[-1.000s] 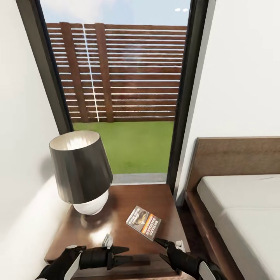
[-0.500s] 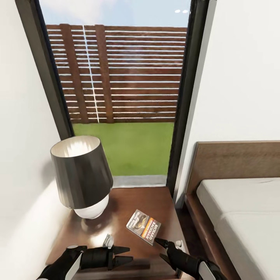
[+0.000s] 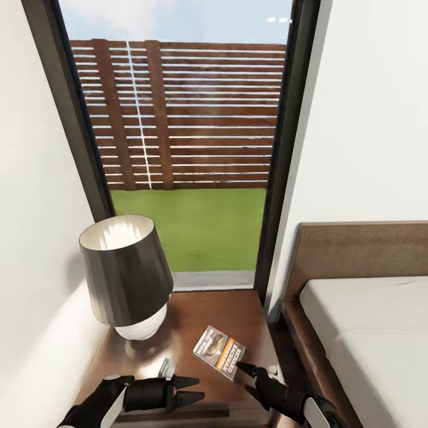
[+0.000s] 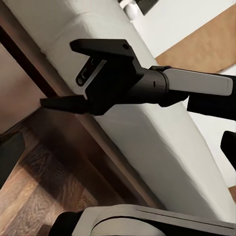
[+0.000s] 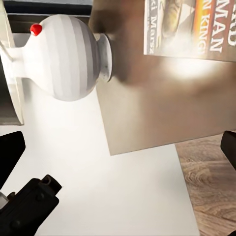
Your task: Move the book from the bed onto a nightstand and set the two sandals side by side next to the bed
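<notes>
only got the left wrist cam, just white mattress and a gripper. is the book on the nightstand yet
Observer: Yes. In the head view the small grey-white paperback book with an orange band lies flat on the dark reddish-brown wooden nightstand.
Operator: right gripper off it?
Observer: The right gripper is open and holds nothing. Its upper fingertip sits by the book's near corner, and I cannot tell if it touches.
Operator: anything else up there
Observer: A table lamp with a dark grey shade and a round white base stands on the nightstand's left side, apart from the book.
</notes>
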`<state>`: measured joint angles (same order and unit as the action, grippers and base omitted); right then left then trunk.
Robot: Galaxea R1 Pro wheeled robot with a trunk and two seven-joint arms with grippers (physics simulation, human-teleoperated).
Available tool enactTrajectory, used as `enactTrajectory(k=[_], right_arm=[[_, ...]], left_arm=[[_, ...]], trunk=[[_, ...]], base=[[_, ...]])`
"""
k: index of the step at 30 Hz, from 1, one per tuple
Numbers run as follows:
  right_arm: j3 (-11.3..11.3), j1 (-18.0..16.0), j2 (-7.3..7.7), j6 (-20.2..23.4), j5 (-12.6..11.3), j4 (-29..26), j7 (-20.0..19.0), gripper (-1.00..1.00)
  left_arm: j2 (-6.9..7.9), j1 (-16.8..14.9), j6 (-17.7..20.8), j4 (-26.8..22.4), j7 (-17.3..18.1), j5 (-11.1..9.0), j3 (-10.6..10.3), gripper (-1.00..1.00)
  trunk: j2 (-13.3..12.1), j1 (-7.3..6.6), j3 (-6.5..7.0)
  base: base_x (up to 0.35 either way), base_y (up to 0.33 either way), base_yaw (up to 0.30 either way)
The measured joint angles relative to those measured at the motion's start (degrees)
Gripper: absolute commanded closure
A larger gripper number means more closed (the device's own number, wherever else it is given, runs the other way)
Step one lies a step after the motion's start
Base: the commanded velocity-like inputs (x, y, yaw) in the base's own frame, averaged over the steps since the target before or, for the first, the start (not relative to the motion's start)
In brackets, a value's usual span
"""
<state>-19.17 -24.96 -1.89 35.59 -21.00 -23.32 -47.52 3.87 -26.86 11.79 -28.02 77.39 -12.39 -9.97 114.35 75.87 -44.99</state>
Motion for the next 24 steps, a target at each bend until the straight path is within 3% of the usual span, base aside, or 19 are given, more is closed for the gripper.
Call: enactTrajectory(k=[24], right_arm=[[-0.1, 0.0, 0.00, 0.3, -0.1, 0.0, -0.2, -1.00]], left_arm=[[0.00, 0.0, 0.0, 0.0, 0.1, 0.0, 0.0, -1.00]], trunk=[[-9.6, -5.27, 4.31]], base=[[0.000, 0.000, 0.000]])
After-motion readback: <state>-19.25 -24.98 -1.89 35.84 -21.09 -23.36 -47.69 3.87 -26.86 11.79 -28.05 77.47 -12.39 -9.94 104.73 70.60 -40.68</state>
